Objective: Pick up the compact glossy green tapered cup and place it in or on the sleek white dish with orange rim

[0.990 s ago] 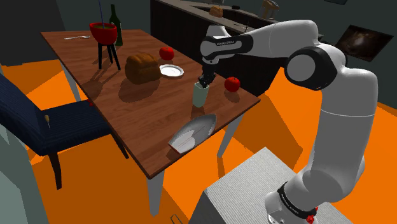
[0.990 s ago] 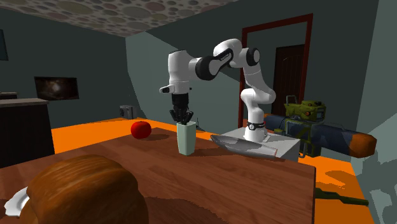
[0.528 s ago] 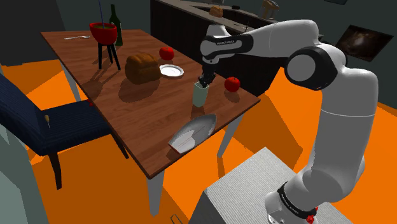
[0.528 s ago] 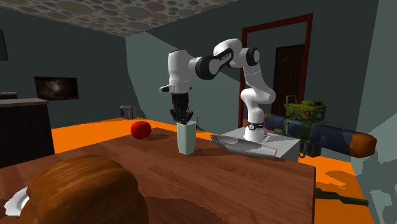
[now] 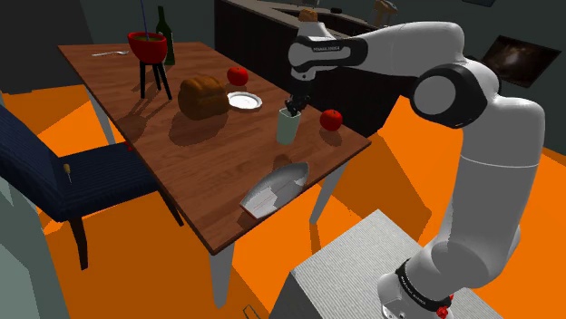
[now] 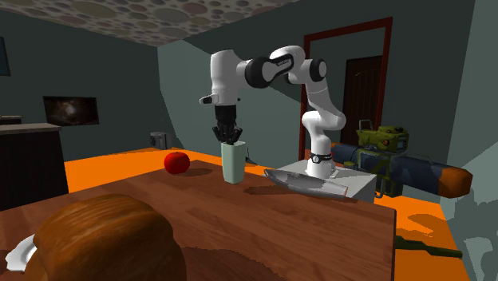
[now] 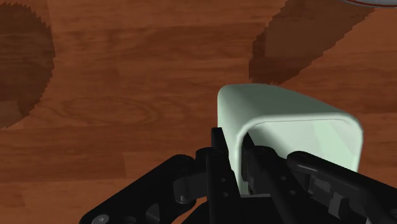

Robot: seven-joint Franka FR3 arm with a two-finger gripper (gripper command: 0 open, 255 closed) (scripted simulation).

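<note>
In the shoulder view, the pale green cup (image 5: 287, 129) is gripped at its rim by the gripper (image 5: 290, 109), just over the wooden table (image 5: 200, 172) and near a red apple (image 5: 331, 119).

In the second exterior view, the cup (image 6: 232, 164) is held upright under the gripper (image 6: 228, 140).

In the wrist view, the fingers (image 7: 219, 168) are clamped on the cup's (image 7: 286, 121) wall, one inside and one outside.

A bread loaf (image 5: 203, 95) sits mid-table (image 5: 181, 163). A red bowl (image 5: 147, 43) on a black stand (image 5: 154, 77) and a dark bottle (image 5: 164, 36) stand by the far edge. A red apple (image 5: 331, 119) lies near the corner at the shoulder view's right.
</note>
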